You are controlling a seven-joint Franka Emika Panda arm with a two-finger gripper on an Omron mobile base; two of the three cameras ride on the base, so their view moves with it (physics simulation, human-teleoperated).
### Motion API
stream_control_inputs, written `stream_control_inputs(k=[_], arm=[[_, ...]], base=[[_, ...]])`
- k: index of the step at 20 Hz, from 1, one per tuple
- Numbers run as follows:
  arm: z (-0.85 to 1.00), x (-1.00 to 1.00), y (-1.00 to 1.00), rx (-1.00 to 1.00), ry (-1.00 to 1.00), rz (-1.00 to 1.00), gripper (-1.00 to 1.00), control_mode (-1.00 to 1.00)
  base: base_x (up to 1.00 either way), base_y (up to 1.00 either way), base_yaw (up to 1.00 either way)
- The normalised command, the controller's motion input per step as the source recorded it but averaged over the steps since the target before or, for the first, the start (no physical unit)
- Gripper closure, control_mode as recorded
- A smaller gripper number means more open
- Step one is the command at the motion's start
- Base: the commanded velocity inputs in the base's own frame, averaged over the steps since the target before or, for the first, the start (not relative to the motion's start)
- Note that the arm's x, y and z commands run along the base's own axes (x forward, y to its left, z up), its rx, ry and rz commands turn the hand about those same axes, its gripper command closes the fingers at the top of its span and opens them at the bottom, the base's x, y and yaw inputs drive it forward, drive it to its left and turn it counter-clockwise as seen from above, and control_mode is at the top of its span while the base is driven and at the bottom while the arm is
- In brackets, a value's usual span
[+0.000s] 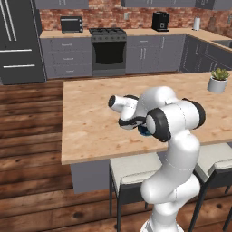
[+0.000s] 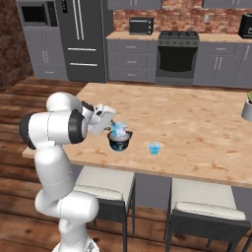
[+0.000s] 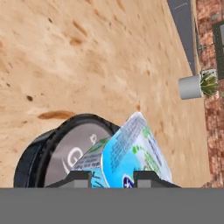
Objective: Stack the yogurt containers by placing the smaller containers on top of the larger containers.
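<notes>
The larger container, a dark tub (image 2: 119,141) with a pale grey lid (image 3: 65,153), stands near the island counter's front edge. A smaller container, a light-blue cup (image 3: 131,151), rests tilted on that lid (image 2: 118,130). My gripper (image 3: 114,177) reaches in from the left, level with the cup (image 2: 113,126). Its two fingertips (image 3: 81,177) stand on either side of the cup's near end, and their contact with it is hidden. Another small blue cup (image 2: 154,148) stands on the counter to the tub's right. From the left base camera my arm covers the stack except for a blue sliver (image 1: 142,131).
A white plant pot (image 1: 218,82) (image 3: 192,86) sits at the counter's far right. The wooden counter (image 2: 197,123) spreads wide behind the tub. Two stools (image 2: 106,184) (image 2: 209,209) are tucked under the front edge. Cabinets, a stove and a fridge line the back wall.
</notes>
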Motion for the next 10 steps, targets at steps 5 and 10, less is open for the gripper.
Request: stream_control_inputs(k=[5,10], arm=[[-0.03,0.00,0.00,0.00,0.00,0.00,-1.00,-1.00],[0.00,-0.11,0.00,0.00,-0.02,0.00,-1.00,-1.00]], base=[[0.00,0.00,0.00],[0.00,0.00,0.00]])
